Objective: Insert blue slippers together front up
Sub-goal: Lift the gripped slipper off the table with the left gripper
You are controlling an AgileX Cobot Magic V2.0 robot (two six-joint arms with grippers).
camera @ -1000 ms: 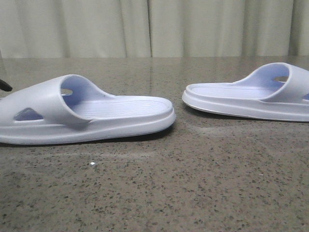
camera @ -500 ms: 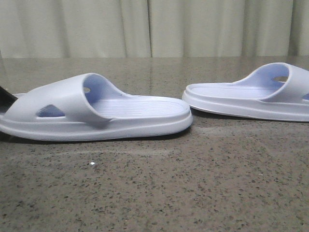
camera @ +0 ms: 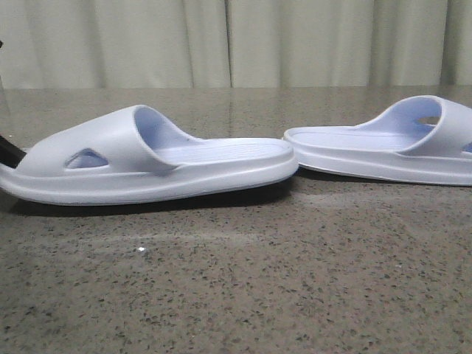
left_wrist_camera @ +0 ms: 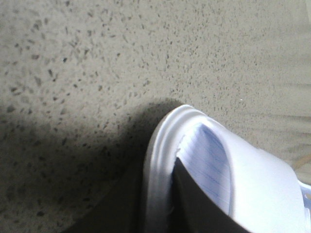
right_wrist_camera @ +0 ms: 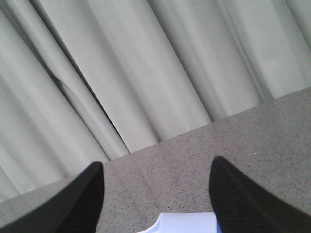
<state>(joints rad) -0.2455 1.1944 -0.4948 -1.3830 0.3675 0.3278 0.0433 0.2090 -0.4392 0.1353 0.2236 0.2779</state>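
Observation:
Two pale lavender-blue slippers lie heel to heel on the speckled stone table. The left slipper (camera: pixel 147 166) has its strap at the left, and its heel end is slightly lifted, close beside the heel of the right slipper (camera: pixel 376 151). I cannot tell whether they touch. My left gripper (camera: pixel 7 151) shows only as a black tip at the left edge. In the left wrist view it (left_wrist_camera: pixel 158 194) is shut on the slipper's toe rim (left_wrist_camera: pixel 158 145), one finger (left_wrist_camera: pixel 194 199) inside under the strap. My right gripper (right_wrist_camera: pixel 156 162) is open, with a bit of slipper (right_wrist_camera: pixel 187 224) between its fingers.
The stone table (camera: pixel 243 280) runs forward of the slippers to the near edge of the front view. A pale curtain (camera: pixel 236 40) hangs behind the table's far edge and also fills the upper part of the right wrist view (right_wrist_camera: pixel 146 63).
The left slipper has slid to the right with my left gripper holding it, and its heel has lifted next to the right slipper's heel. The right slipper has not moved.

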